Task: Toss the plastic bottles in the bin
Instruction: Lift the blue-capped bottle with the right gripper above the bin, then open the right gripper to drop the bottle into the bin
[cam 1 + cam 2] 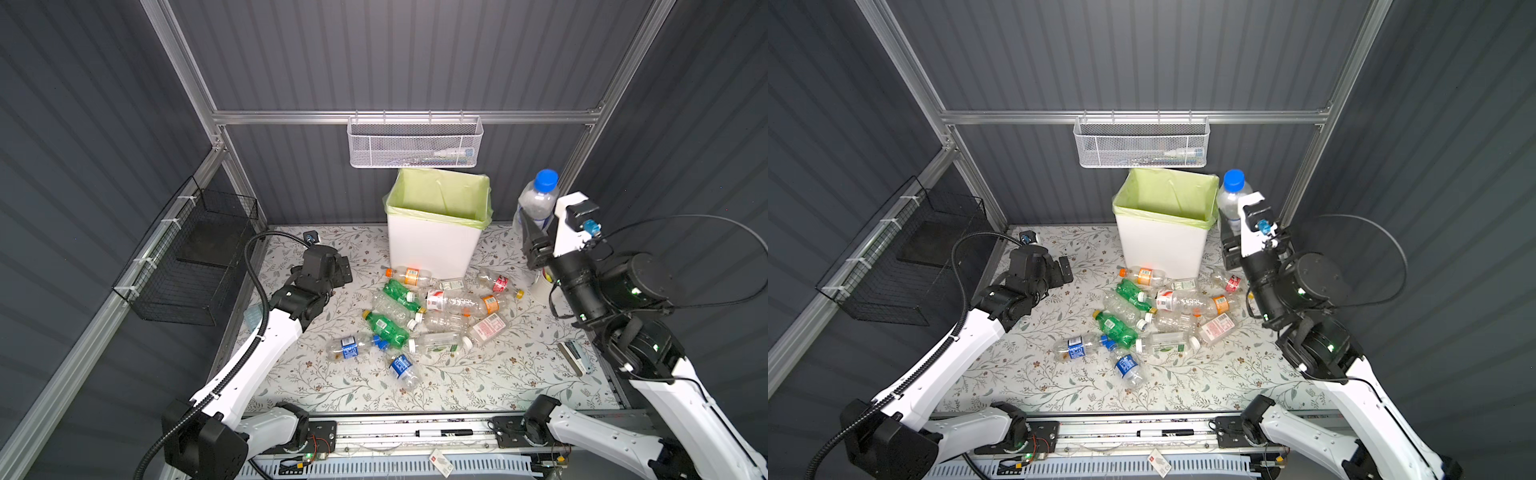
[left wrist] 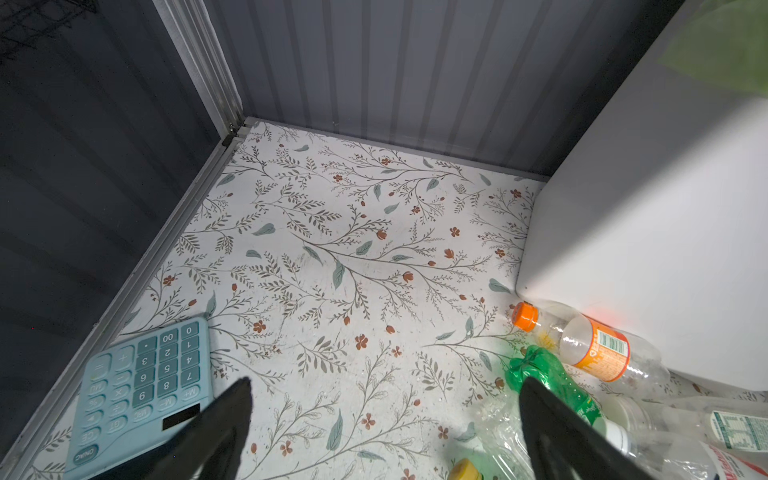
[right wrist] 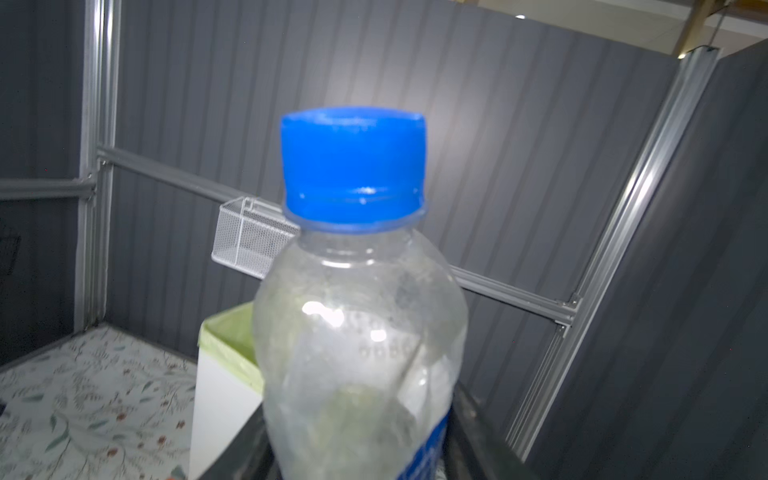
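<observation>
My right gripper [image 1: 538, 226] has its jaws pinched on the lower body of a clear blue-capped bottle [image 1: 537, 199]. It is held upright, long axis vertical and cap pointing up, in the upper right of both top views, just beside the right rim of the bin [image 1: 432, 249]. My left gripper [image 2: 386, 432] hangs with its jaws spread wide and nothing between them, well above the table [image 1: 498, 374] at centre left. A pale blue calculator [image 2: 141, 386] lies on the table by the left wall. The table is covered in white paper printed with leafy twigs and small rust flowers. The rest of the plastic bottles [image 1: 419, 316] lie on their sides in a loose heap at the centre, in front of the bin, their axes running every way. An orange-capped bottle [image 1: 409, 276] lies nearest the bin with its cap toward the left, and two green bottles [image 1: 388, 328] slant diagonally. Ribbed dark grey walls [image 1: 415, 54] on an aluminium frame [image 1: 291, 117] close the cell. A white mesh basket [image 1: 415, 143] hangs on the rear rail above the bin, and a black wire basket [image 1: 195, 257] on the left wall.
</observation>
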Available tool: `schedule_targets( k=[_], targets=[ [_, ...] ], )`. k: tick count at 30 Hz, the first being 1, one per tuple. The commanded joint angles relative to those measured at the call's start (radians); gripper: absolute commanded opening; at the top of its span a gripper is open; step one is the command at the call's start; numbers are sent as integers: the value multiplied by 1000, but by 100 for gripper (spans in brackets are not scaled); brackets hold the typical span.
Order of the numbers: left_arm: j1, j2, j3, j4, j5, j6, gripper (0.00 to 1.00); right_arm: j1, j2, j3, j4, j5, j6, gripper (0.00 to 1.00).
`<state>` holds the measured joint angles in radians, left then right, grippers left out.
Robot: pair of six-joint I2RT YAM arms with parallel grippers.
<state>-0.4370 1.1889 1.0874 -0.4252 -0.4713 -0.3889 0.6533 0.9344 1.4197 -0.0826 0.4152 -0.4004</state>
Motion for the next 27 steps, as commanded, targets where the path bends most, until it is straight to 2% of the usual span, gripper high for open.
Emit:
schedule_targets(
  k=[1, 3, 5, 8, 10, 11, 12, 16, 22, 24, 27],
  targets=[
    [7, -14, -18, 6, 18, -24, 100, -93, 154, 74, 153, -162, 62, 53],
    [7, -13, -18, 5, 34, -29, 100, -151, 288, 165, 88, -255, 154, 54],
    [8, -14, -21, 8, 44, -31, 100, -190, 422, 275, -60, -352, 240, 57],
    [8, -28, -32, 11, 60, -41, 100, -239, 671, 517, -376, -456, 338, 64],
    [8, -44, -43, 12, 69, -42, 100, -261, 779, 649, -541, -423, 365, 81],
    [8, -53, -50, 11, 70, -44, 100, -273, 798, 679, -576, -395, 375, 93],
    [8, -61, -58, 9, 69, -47, 100, -284, 795, 680, -572, -368, 388, 98],
    [7, -80, -93, 13, 65, -63, 100, -303, 675, 556, -468, -327, 411, 99],
    [7, -65, -108, 16, 71, -80, 100, -292, 440, 228, -347, -383, 463, 99],
    [8, -59, -106, 15, 65, -81, 100, -253, 370, 118, -339, -380, 477, 99],
    [8, -60, -108, 15, 51, -84, 100, -145, 275, -53, -345, -316, 528, 99]
  ],
)
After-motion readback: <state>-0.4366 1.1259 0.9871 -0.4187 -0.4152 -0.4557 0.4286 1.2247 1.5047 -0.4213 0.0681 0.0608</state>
